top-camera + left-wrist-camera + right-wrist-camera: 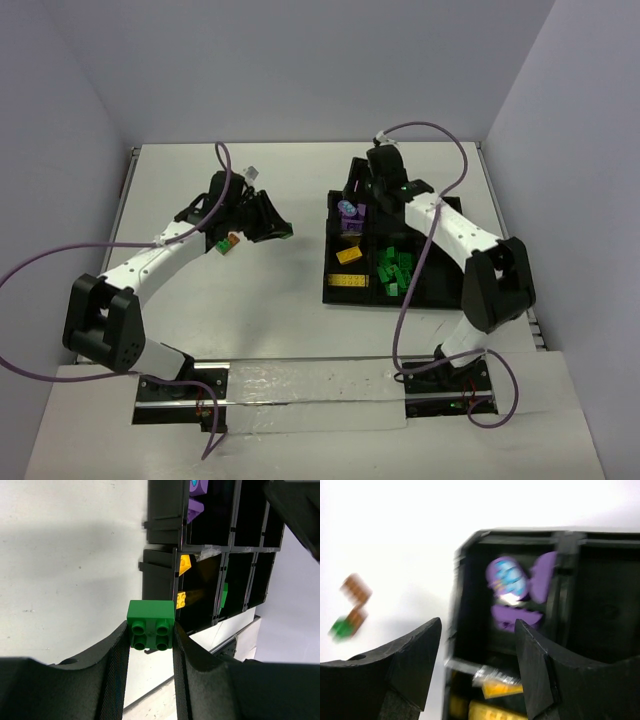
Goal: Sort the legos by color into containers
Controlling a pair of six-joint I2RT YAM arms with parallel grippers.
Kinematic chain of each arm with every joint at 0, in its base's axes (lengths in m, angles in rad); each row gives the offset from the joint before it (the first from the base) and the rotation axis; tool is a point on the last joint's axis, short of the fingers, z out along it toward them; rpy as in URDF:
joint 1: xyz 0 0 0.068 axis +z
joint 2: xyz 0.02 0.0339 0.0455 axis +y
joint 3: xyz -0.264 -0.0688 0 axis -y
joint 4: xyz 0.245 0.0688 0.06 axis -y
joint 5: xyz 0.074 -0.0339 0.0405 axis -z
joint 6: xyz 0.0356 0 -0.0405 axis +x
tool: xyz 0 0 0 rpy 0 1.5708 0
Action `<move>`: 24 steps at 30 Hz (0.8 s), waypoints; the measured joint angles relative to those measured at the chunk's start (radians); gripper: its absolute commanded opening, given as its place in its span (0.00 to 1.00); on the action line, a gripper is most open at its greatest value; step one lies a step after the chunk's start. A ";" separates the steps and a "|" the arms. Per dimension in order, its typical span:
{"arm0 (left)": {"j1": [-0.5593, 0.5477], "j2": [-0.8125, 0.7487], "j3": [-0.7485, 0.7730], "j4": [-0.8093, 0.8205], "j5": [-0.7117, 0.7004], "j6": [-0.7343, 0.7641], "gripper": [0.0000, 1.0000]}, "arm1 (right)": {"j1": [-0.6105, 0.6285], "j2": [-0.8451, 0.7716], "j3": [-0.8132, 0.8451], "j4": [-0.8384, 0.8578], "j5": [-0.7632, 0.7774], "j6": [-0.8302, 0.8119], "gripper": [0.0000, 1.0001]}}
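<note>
My left gripper [275, 228] is shut on a green brick [150, 625] and holds it over the table, left of the black tray [335, 290]. An orange-and-green cluster [229, 242] lies on the table beside that arm; it also shows blurred in the right wrist view [350, 607]. My right gripper [358, 190] is open and empty, hovering over the tray's far-left compartment, which holds purple bricks [512, 590]. Yellow bricks [350, 268] lie in the compartments nearer me. Green bricks [395, 270] fill the near middle compartment.
The tray's right compartments [440, 275] look dark, with no bricks that I can see. Purple cables loop over both arms. White walls close the table at the back and sides. The table's right edge [510, 220] runs just beyond the tray.
</note>
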 measured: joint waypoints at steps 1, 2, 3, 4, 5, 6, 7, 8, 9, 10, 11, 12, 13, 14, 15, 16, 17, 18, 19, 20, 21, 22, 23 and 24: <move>0.000 0.002 0.008 -0.007 -0.002 0.006 0.00 | 0.005 -0.032 -0.019 0.016 -0.035 -0.016 0.71; 0.000 0.006 0.015 -0.011 -0.006 0.016 0.00 | 0.013 -0.059 -0.032 0.022 -0.067 -0.028 0.71; 0.000 0.009 0.022 -0.015 -0.010 0.024 0.00 | 0.025 -0.084 -0.041 0.027 -0.108 -0.041 0.71; 0.000 0.013 0.027 -0.017 -0.015 0.034 0.00 | 0.039 -0.105 -0.047 0.032 -0.147 -0.052 0.71; 0.000 0.016 0.030 -0.020 -0.019 0.046 0.00 | 0.055 -0.121 -0.051 0.040 -0.183 -0.061 0.70; 0.000 0.020 0.034 -0.028 -0.020 0.058 0.00 | 0.074 -0.137 -0.062 0.053 -0.217 -0.072 0.70; 0.000 0.026 0.043 -0.041 -0.019 0.070 0.00 | 0.096 -0.153 -0.077 0.063 -0.246 -0.088 0.71; 0.000 0.035 0.054 -0.054 -0.017 0.084 0.00 | 0.118 -0.167 -0.094 0.067 -0.272 -0.109 0.71; 0.000 0.048 0.071 -0.071 -0.009 0.096 0.00 | 0.145 -0.181 -0.117 0.080 -0.293 -0.135 0.71; 0.000 0.064 0.090 -0.089 0.005 0.108 0.00 | 0.173 -0.195 -0.143 0.096 -0.311 -0.162 0.70; 0.001 0.082 0.110 -0.104 0.026 0.118 0.00 | 0.198 -0.210 -0.177 0.110 -0.328 -0.192 0.70; 0.002 0.099 0.129 -0.117 0.048 0.128 0.00 | 0.221 -0.226 -0.211 0.126 -0.345 -0.223 0.70; 0.002 0.114 0.142 -0.124 0.073 0.135 0.00 | 0.237 -0.247 -0.250 0.146 -0.366 -0.256 0.70; 0.003 0.126 0.152 -0.133 0.110 0.143 0.00 | 0.243 -0.275 -0.298 0.171 -0.388 -0.286 0.70; 0.005 0.138 0.162 -0.142 0.146 0.151 0.00 | 0.249 -0.304 -0.346 0.196 -0.409 -0.317 0.70; 0.006 0.148 0.168 -0.151 0.180 0.160 0.00 | 0.252 -0.336 -0.397 0.237 -0.427 -0.350 0.71; 0.007 0.154 0.169 -0.158 0.207 0.171 0.00 | 0.251 -0.373 -0.454 0.305 -0.438 -0.389 0.72; 0.007 0.160 0.169 -0.164 0.235 0.182 0.00 | 0.249 -0.410 -0.511 0.373 -0.449 -0.428 0.72; 0.008 0.163 0.169 -0.174 0.260 0.195 0.00 | 0.248 -0.460 -0.574 0.449 -0.463 -0.476 0.73; 0.008 0.164 0.169 -0.182 0.278 0.207 0.00 | 0.247 -0.504 -0.632 0.519 -0.473 -0.526 0.73; 0.008 0.164 0.169 -0.192 0.296 0.220 0.00 | 0.247 -0.538 -0.667 0.552 -0.489 -0.575 0.73; 0.008 0.164 0.170 -0.199 0.312 0.232 0.00 | 0.248 -0.551 -0.675 0.562 -0.502 -0.618 0.73; 0.008 0.164 0.170 -0.204 0.328 0.245 0.00 | 0.251 -0.550 -0.671 0.583 -0.517 -0.656 0.74; 0.008 0.164 0.170 -0.209 0.341 0.255 0.00 | 0.252 -0.543 -0.663 0.596 -0.529 -0.691 0.74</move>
